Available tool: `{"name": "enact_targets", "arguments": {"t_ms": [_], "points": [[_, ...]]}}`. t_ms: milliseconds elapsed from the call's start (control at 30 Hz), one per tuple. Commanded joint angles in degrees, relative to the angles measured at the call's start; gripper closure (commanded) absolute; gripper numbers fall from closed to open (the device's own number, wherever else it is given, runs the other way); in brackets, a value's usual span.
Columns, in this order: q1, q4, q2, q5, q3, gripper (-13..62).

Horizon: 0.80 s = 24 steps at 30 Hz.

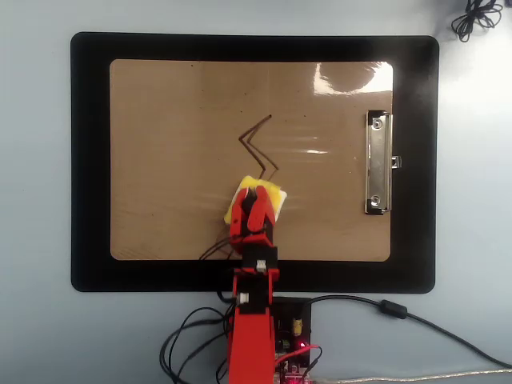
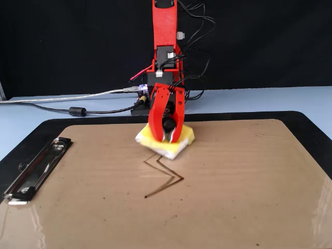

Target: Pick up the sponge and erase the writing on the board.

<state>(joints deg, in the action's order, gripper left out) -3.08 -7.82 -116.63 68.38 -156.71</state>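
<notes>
The board (image 1: 160,144), a glossy brown rectangle, is laid flat on a larger black mat (image 1: 88,160), and a dark border of mat is left showing along all four of its edges. Wide bare room is seen in the overhead view toward the board's left edge and its top edge; toward the right edge the surface is taken up by a silver metal clip (image 1: 378,162).

The sponge (image 1: 272,194) is found near the bottom edge of the board in the overhead view, about midway between the left and right edges. It is gripped by the gripper (image 1: 256,196): in the fixed view the two red jaws are seen clamped either side of the black knob on top of the sponge (image 2: 181,142). The sponge is pressed onto the board directly beneath the gripper (image 2: 167,136).

The writing (image 1: 258,144), a thin dark zigzag, runs from near the middle of the board down to the sponge, and its lower end is met or covered by the sponge's corner.

The sponge is soft-looking, yellow on top with whitish sides. Glare is carried on the board's surface near the clip.
</notes>
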Motion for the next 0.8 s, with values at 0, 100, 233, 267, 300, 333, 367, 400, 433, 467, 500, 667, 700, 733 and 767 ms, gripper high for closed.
{"name": "enact_targets", "arguments": {"t_ms": [0, 100, 233, 267, 300, 333, 367, 400, 433, 467, 500, 667, 700, 733, 767], "points": [[-0.2, 0.3, -12.5, -0.6, -3.8, 57.4], [-0.1, 2.6, -10.5, -0.4, -1.8, 57.4], [0.8, 1.6, 6.9, -0.8, 11.9, 57.4], [2.1, -0.2, 10.5, -0.8, 14.6, 57.4], [3.1, -1.8, 10.8, -0.9, 15.1, 57.4], [4.3, -3.0, 10.0, -1.1, 13.6, 57.4], [4.8, -3.1, 7.4, -1.2, 10.8, 57.4], [5.2, -3.1, 0.4, -1.1, 6.2, 57.4], [5.0, -2.7, -6.1, -1.1, 2.4, 57.4], [4.6, -1.0, -14.8, -1.0, -2.5, 57.4], [4.7, 1.1, -18.6, -1.0, -5.2, 57.4], [4.9, 2.2, -10.5, -0.9, 2.5, 57.4], [5.0, 2.1, -6.7, -1.0, 5.7, 57.4], [5.3, 2.1, -1.3, -1.1, 9.8, 57.4], [5.4, 1.9, 2.3, -1.1, 12.6, 57.4]]}}
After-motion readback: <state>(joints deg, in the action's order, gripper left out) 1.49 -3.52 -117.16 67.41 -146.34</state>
